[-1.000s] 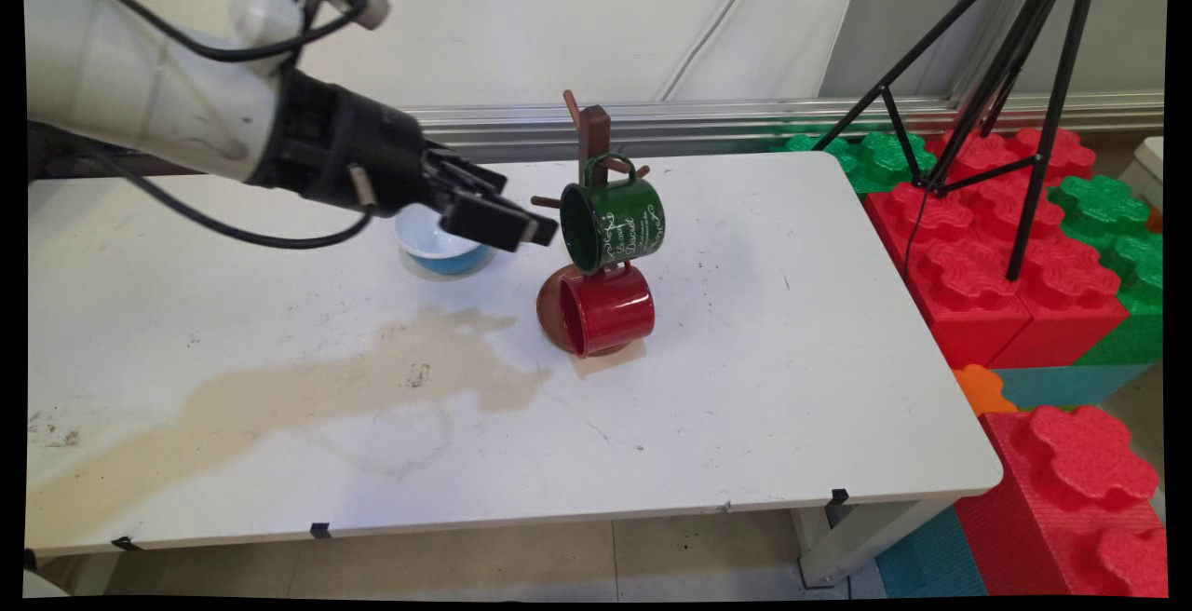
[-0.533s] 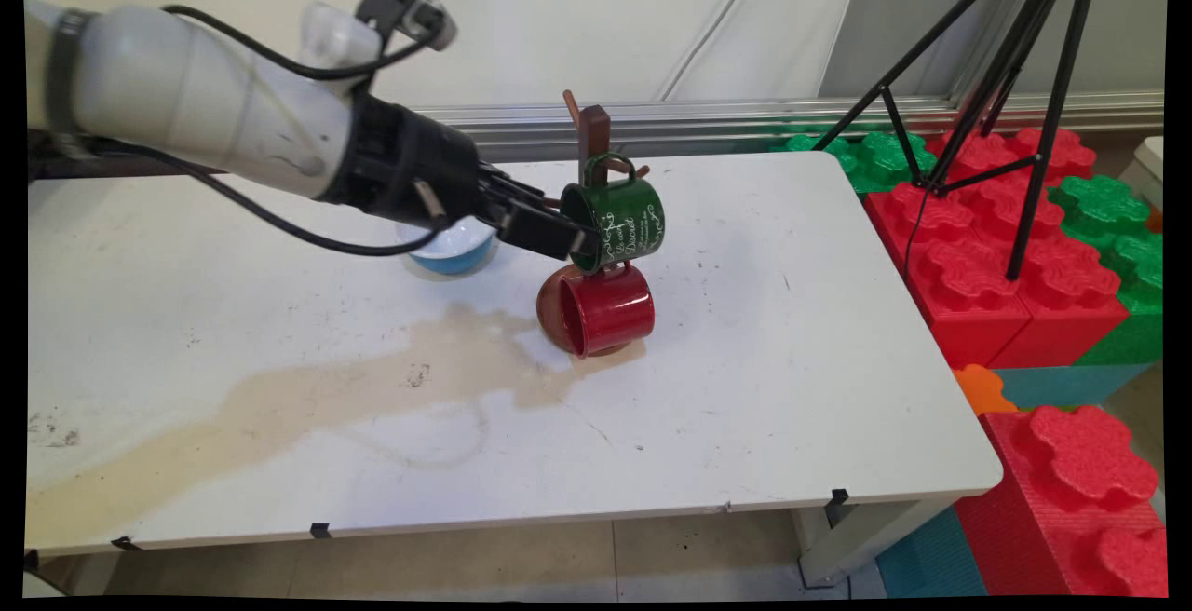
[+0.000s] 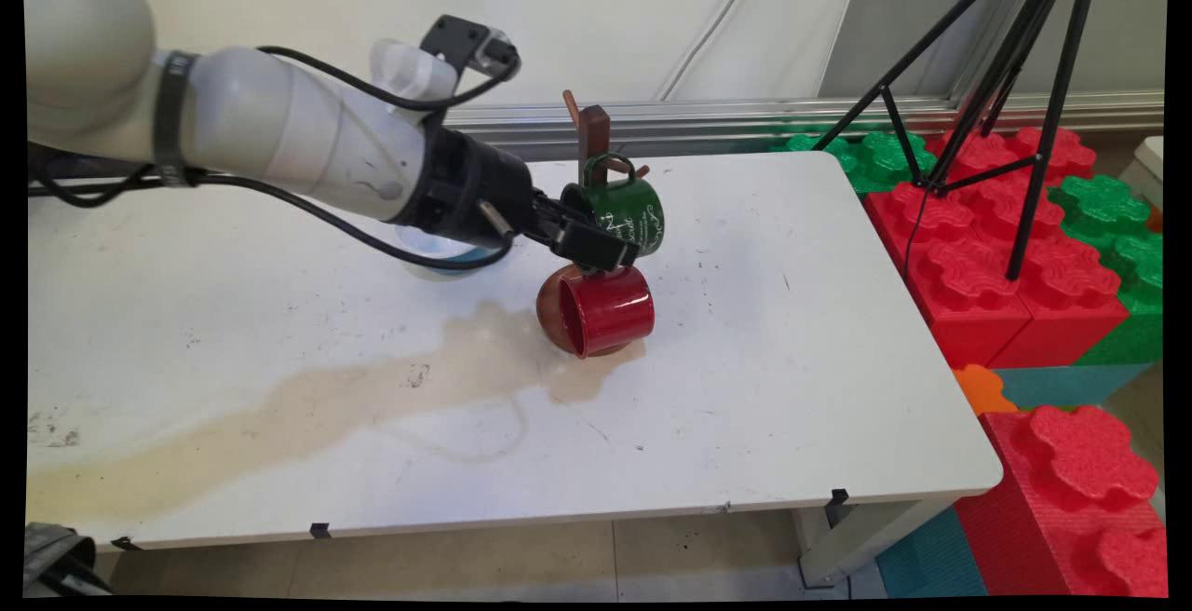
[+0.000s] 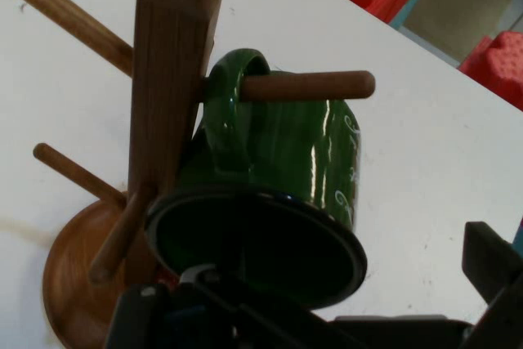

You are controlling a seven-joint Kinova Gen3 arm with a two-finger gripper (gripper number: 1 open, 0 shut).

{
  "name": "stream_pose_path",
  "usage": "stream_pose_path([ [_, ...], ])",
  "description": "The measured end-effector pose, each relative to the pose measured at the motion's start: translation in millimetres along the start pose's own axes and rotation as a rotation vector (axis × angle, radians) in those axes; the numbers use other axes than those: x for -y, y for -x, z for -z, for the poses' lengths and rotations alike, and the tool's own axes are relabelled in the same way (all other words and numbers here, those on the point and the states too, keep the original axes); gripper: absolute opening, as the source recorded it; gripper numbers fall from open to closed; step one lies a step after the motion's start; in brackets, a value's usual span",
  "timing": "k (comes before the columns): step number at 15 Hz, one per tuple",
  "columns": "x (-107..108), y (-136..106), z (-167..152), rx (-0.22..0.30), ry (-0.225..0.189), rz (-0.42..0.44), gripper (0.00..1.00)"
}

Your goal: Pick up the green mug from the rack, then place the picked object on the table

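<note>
White bench (image 3: pixel 745 387), the arm's shadow tan across its near left, carries a wooden mug tree (image 3: pixel 593 131) just right of centre. A green mug (image 3: pixel 626 212) hangs by its handle on a peg, mouth toward 9 o'clock; a red mug (image 3: pixel 607 310) hangs below it, at 6 o'clock. The tool (image 3: pixel 589 243) is spread open, and its near finger seems to reach across the green mug's rim, though contact is hard to confirm. In the hand view the rim (image 4: pixel 270 239) lies between the fingers (image 4: pixel 490 263). The arm stretches almost level from 9 o'clock, over a blue bowl (image 3: pixel 445 255). Red and green foam blocks (image 3: pixel 1006 248) and a black tripod (image 3: pixel 1015 61) stand at 3 o'clock.
</note>
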Motion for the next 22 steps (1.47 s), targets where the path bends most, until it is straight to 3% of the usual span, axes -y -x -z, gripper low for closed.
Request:
stream_pose_path([
  [12, -4, 1, -28, -0.018, -0.020, 0.033, 1.00],
  [13, -4, 1, -30, -0.020, -0.021, 0.034, 0.00],
  [22, -7, 3, -30, -0.030, -0.037, 0.030, 0.00],
])
